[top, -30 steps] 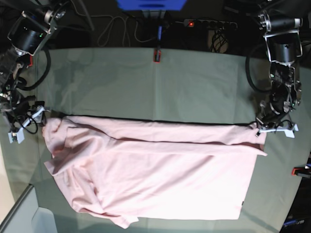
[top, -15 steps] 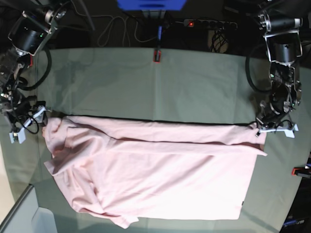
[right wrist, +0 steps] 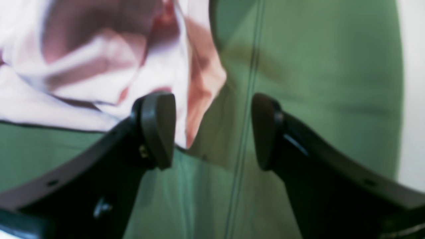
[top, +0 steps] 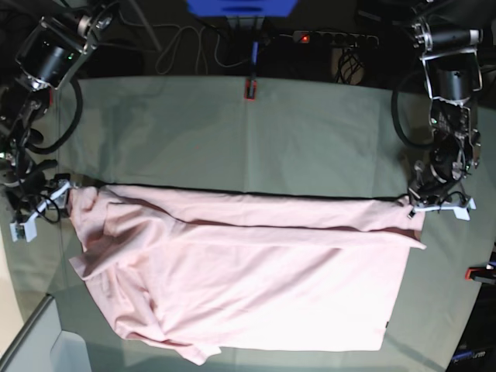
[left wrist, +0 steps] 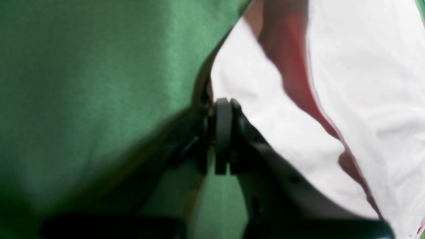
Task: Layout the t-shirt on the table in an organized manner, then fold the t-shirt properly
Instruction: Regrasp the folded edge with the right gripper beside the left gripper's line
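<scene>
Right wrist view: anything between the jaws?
Only a loose tip of the t-shirt near the left-hand pad; otherwise bare table cloth. The right gripper stands open, gripping nothing.

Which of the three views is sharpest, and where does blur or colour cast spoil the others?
Base view: sharpest, evenly lit, t-shirt pale pink on the grey-green table. Left wrist view: heavily blurred, cloth oversaturated green, shirt bleached white, left hand soft-edged. Right wrist view: also blurred, right hand fuzzy.
</scene>
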`<state>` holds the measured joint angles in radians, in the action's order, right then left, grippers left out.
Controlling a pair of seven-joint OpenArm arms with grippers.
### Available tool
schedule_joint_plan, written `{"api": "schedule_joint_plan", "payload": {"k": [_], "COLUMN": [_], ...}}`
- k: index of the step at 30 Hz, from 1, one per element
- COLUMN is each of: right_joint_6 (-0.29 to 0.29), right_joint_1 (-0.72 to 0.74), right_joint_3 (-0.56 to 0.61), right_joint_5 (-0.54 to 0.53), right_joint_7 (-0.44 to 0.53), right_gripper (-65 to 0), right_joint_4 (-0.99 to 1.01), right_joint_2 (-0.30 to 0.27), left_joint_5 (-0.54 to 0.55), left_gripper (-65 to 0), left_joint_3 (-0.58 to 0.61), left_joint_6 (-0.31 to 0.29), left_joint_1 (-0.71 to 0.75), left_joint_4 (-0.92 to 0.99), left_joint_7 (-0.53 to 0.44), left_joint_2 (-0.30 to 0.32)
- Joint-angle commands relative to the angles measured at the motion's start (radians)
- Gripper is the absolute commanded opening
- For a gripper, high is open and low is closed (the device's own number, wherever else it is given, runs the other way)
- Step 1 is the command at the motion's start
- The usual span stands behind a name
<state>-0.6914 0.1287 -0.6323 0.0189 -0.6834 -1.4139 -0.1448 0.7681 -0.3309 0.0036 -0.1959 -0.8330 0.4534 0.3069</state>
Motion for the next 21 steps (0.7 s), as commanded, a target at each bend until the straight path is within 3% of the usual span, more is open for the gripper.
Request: {"api": "schedule_joint_plan", "payload": {"k": [1, 17, 19, 21], "right_joint_6": [-0.007, -0.007, -0.007, -0.007], "right_joint_1": [0.013, 0.044, 0.050, 0.050], "right_joint_3": [0.001, 0.052, 0.055, 0.056], "right_joint_5": [-0.017, -0.014, -0.014, -0.014], "right_joint_7": [0.015, 0.034, 0.066, 0.093], "right_gripper": [-28.1, -28.6, -32.3, -41.2], "right_joint_4": [-0.018, 0.175, 0.213, 0.224], "right_joint_2": [0.001, 0.018, -0.002, -0.009], "left_joint_5": [-0.009, -0.009, -0.009, -0.009], "left_gripper": [-64.9, -64.9, -64.9, -64.9], "left_joint_3": [0.000, 0.000, 0.000, -0.001], "left_joint_6": [0.012, 0.012, 0.012, 0.012], "left_joint_1": [-0.007, -0.009, -0.009, -0.009], "left_joint_4": [-0.004, -0.004, -0.004, -0.004], "left_joint_7": [0.014, 0.014, 0.014, 0.014], "left_joint_2": [0.008, 0.008, 0.008, 0.008]}}
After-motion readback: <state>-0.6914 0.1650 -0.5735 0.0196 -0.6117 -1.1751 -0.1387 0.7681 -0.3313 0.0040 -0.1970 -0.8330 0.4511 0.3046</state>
